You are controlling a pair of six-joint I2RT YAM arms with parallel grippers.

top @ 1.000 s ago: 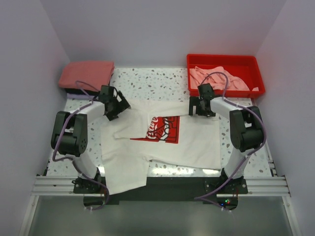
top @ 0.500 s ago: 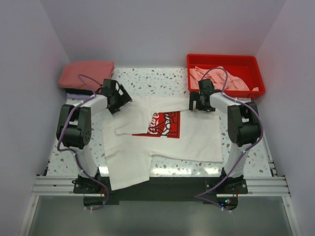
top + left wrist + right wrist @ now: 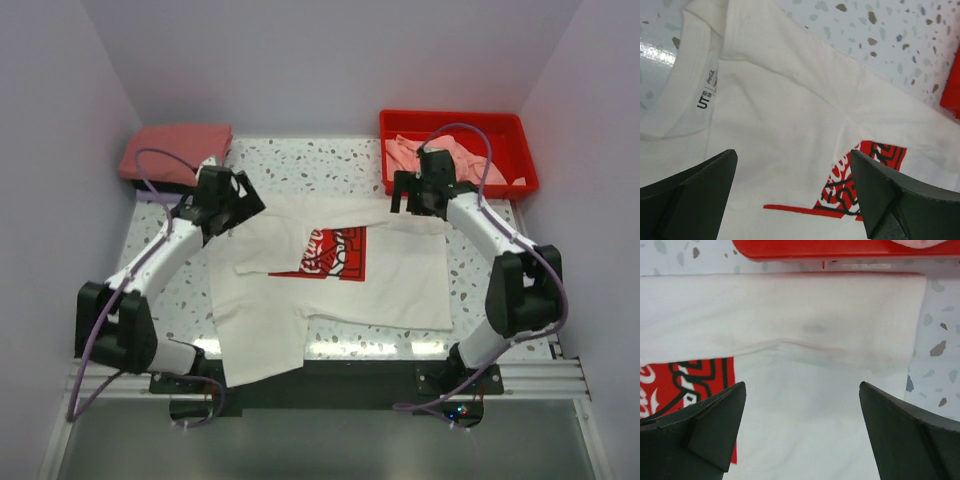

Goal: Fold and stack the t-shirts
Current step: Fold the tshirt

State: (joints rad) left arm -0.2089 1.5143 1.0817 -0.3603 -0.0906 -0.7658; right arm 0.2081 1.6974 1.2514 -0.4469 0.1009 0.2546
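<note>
white t-shirt (image 3: 400,285): on the bench (image 3: 310,165), red print (image 3: 335,252) up | left jaws: spread wide, empty, near its collar (image 3: 687,75) | right jaws: spread wide, empty, by the red tray (image 3: 450,118)

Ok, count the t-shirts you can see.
5 for certain: a white t-shirt spread mid-table, a folded salmon-red t-shirt at the far left corner with a black and a lavender one under it, a pink one in the red tray. More may be hidden beneath or among them.
</note>
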